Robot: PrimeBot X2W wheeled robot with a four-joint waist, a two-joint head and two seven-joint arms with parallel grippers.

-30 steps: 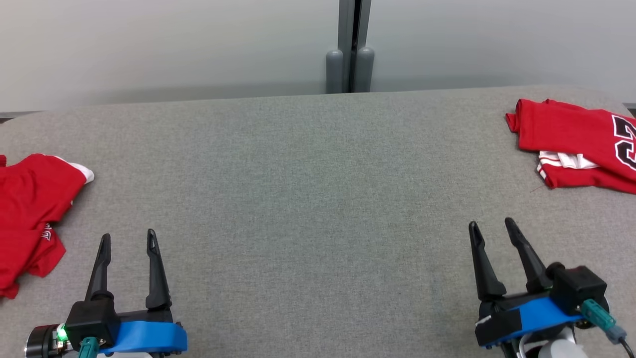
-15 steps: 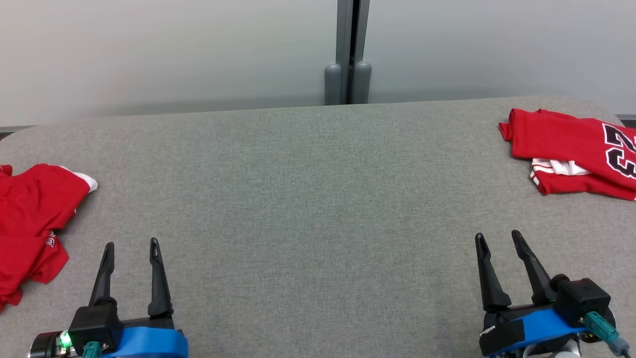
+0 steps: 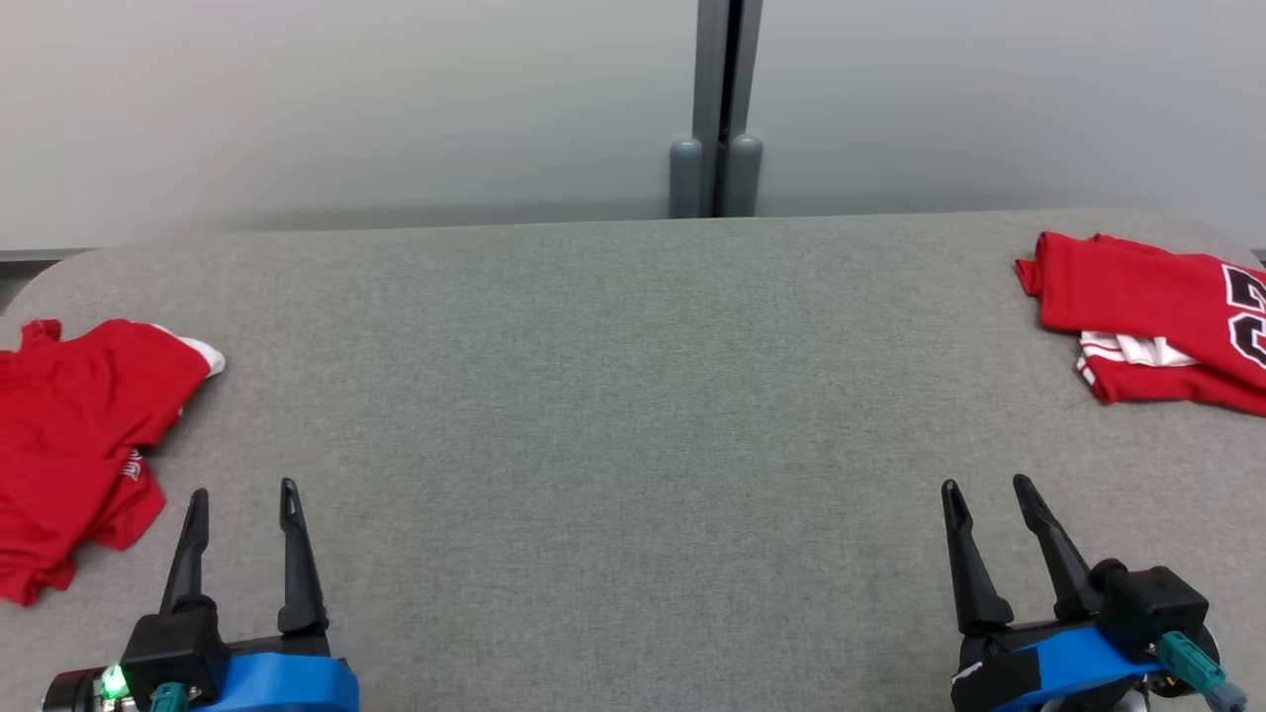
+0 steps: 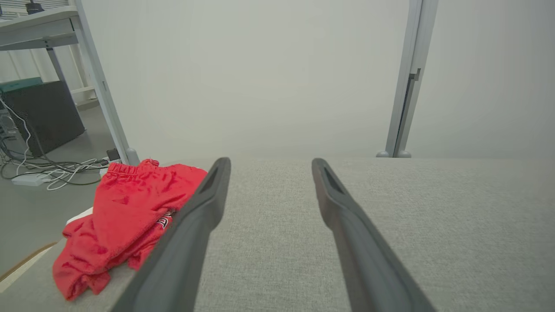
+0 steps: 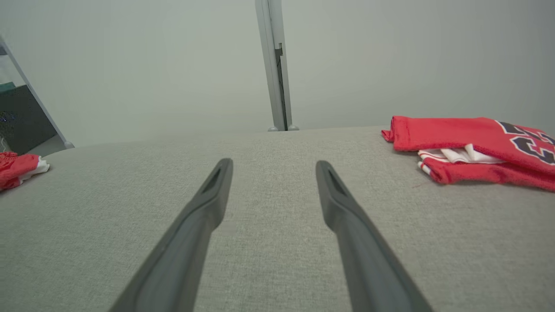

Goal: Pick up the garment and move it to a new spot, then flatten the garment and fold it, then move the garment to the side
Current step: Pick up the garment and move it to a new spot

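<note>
A crumpled red garment (image 3: 79, 445) lies at the left edge of the grey padded table (image 3: 633, 396). In the left wrist view the garment (image 4: 125, 216) sits just left of my left fingers. My left gripper (image 3: 243, 490) (image 4: 271, 162) hovers open and empty at the lower left, right of that garment. A folded red jersey (image 3: 1157, 316) (image 5: 468, 138) with a black-and-white number rests at the far right. Nearer than the jersey and apart from it, my right gripper (image 3: 986, 485) (image 5: 274, 163) is open with nothing between its fingers. The crumpled garment (image 5: 17, 167) also appears far left in the right wrist view.
A pale wall with a grey post (image 3: 727, 109) rises behind the table's far edge. Beyond the table's left end, the floor holds loose cables (image 4: 52, 167), a dark box (image 4: 41, 112) and a metal frame leg (image 4: 104, 86).
The whole head picture has shifted right and slightly down, so the camera has moved. Both grippers stay open and empty, and both garments lie as before.
</note>
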